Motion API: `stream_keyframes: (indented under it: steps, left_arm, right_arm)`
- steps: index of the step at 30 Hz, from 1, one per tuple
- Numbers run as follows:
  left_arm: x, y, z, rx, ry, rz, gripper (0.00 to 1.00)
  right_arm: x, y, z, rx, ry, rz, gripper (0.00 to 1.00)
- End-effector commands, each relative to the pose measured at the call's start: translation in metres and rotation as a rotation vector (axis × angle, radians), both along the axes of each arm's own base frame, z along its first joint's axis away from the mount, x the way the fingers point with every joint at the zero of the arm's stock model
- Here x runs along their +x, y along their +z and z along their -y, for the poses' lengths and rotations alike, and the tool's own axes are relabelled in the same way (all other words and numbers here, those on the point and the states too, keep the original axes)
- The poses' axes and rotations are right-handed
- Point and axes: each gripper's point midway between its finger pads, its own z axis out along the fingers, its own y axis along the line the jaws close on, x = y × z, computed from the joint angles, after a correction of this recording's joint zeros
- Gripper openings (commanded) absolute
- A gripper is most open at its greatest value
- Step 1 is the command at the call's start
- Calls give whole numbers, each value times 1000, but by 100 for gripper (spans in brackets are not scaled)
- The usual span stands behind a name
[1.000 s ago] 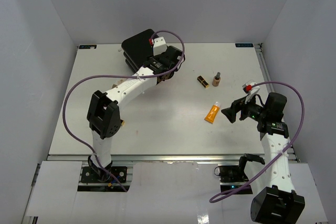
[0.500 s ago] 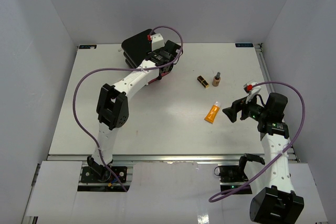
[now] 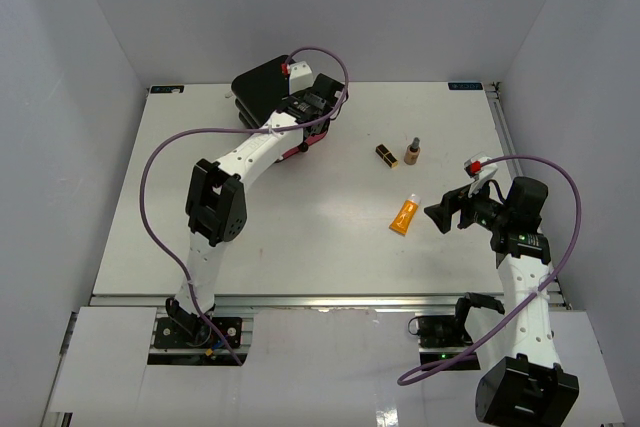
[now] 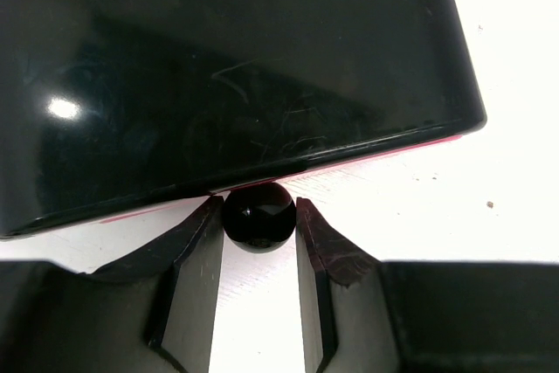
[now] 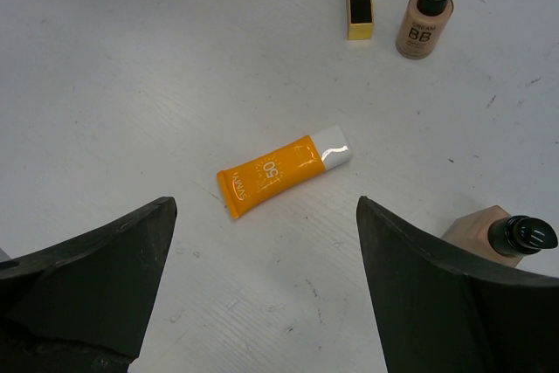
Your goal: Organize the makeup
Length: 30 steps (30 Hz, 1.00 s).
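Two pincers are in play, and I report each in turn. Left pincer (image 4: 258, 209) stands at the front of the black box (image 3: 262, 82), which sits against the far edge of the desk (image 3: 300, 237), left of centre. Its jaws are nearly closed on either side of the round drawer knob (image 4: 259, 223). I see no gap on either side, so I judge the knob gripped.

Right pincer (image 5: 264, 207) hangs wide open with nothing in it, above the orange tube (image 5: 279, 172), which lies flat in the right half of the desk. Beyond the tube, toward the far edge, a black-and-gold lipstick (image 5: 359, 13) rests just beside an upright tan bottle (image 5: 425, 24). A second tan bottle (image 5: 489, 231) shows partly behind one finger of the right pincer.

Step in hand, as I judge it: opening a drawer to receive the makeup.

Next move:
1. Draw the left pincer straight back, level with the desk.
2. Hold the grip firm, so that the round knob does not slip free.
3. Watch that the box does not slide along with the drawer.
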Motion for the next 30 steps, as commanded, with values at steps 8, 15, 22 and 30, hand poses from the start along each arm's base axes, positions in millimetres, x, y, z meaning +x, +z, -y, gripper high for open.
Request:
stream_keyframes:
  steps: [8,15,22,30]
  left_arm:
    - [-22,22,16,-67,-73,13,19]
    - [-66,30,52,-111,-169,16,19]
    - [-99,19,66,-143,-198,1,19]
    - [-104,21,69,-138,-202,14,29]
  right_arm:
    - [6,20,5,-18,-12,58,90]
    - [6,21,5,-19,-14,61,90]
    - [5,20,6,-17,-15,60,90]
    - [5,21,6,-16,-17,60,90]
